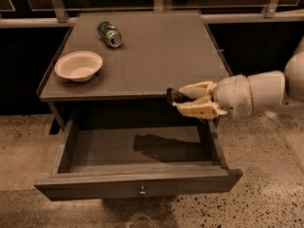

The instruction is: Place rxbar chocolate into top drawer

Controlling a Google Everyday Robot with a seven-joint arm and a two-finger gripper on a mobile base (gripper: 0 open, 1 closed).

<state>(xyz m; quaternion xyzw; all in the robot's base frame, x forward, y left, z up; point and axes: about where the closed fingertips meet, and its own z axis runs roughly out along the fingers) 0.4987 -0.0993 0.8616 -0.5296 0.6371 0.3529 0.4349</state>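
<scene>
I've got the hand (184, 100) clamped on the rxbar chocolate (172, 95), hanging just off the near right edge of the desk (156, 51), above the right side of the open top drawer (95, 186). The bowl (78, 66) and green can (109, 33) sit over on the desk's left.

The top drawer (137, 180) is seen pulled out below the front edge of the surface (161, 51). A bowl (78, 65) is set at the surface's front left, with a can (109, 33) laid on its side behind it, toward the rear. The tool (183, 102) is positioned at the surface's front right edge, above the drawer's right rear, with the rxbar chocolate (171, 95) gripped between its fingers, clear of the drawer floor.
</scene>
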